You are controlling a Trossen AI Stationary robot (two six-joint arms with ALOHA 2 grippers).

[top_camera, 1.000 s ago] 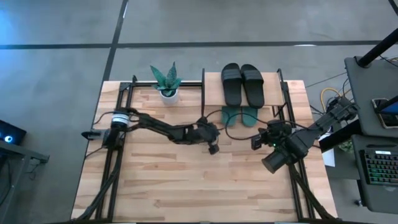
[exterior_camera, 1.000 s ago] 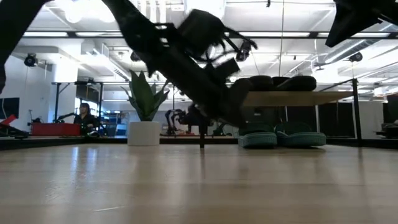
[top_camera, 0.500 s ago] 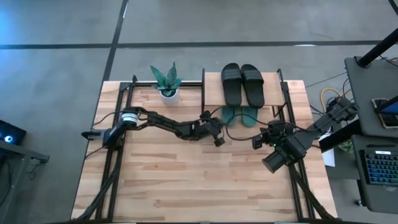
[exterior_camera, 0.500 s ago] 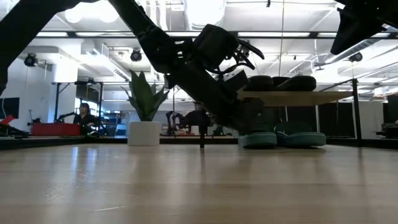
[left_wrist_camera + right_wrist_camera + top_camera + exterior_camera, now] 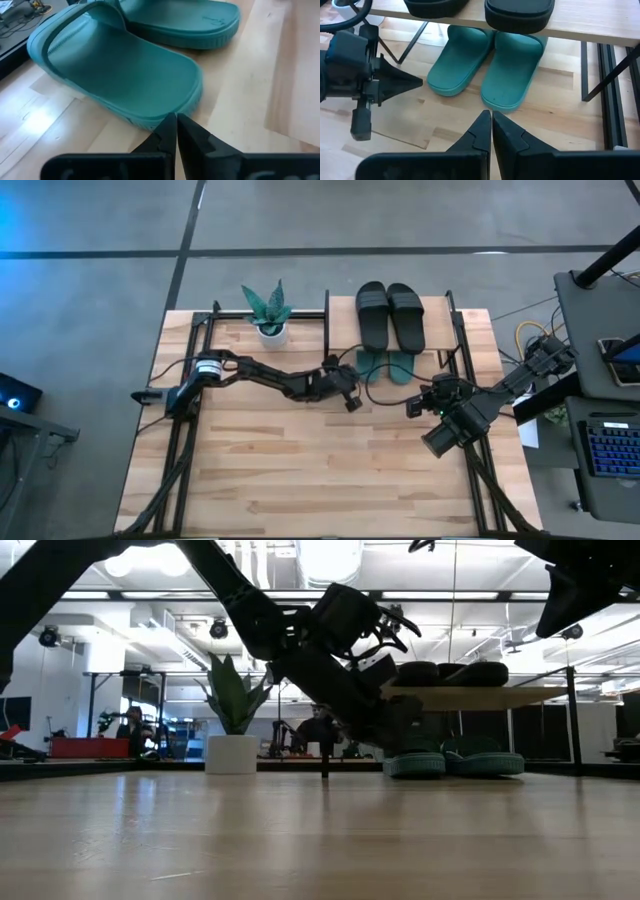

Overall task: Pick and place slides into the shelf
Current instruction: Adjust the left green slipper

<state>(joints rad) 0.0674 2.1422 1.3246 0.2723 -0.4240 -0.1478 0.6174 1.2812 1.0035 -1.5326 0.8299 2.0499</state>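
Observation:
The shelf's wooden top board [image 5: 440,325] carries the black slides [image 5: 390,315], soles down. The teal slides [image 5: 389,366] lie on the table under the board with their heels sticking out toward the near edge. They show side by side in the right wrist view [image 5: 485,67]. My left gripper [image 5: 351,404] is shut, low over the table, and points at the heel of the left teal slide [image 5: 120,65]. My right gripper [image 5: 410,408] is shut and hovers near the shelf's right posts, aimed at the right teal slide [image 5: 512,70]. My left gripper [image 5: 176,122] has its shut fingertips right at the heel rim [image 5: 167,116] of the left teal slide, coming slanting from the table's near-left side. The right wrist view shows its tip [image 5: 419,81] very close to that heel. Whether it touches, I cannot tell.
A potted plant [image 5: 268,315] stands to the left of the shelf at the table's far edge. Thin black shelf posts [image 5: 600,72] flank the teal slides. The near half of the tabletop [image 5: 320,470] is bare wood. A desk with a keyboard [image 5: 610,450] stands beyond the right edge.
My left gripper has moved toward the far edge, up to the heel of the left teal slide, staying shut, and its arm has stretched out. Most of this move falls in the first half second. The slides have kept their places.

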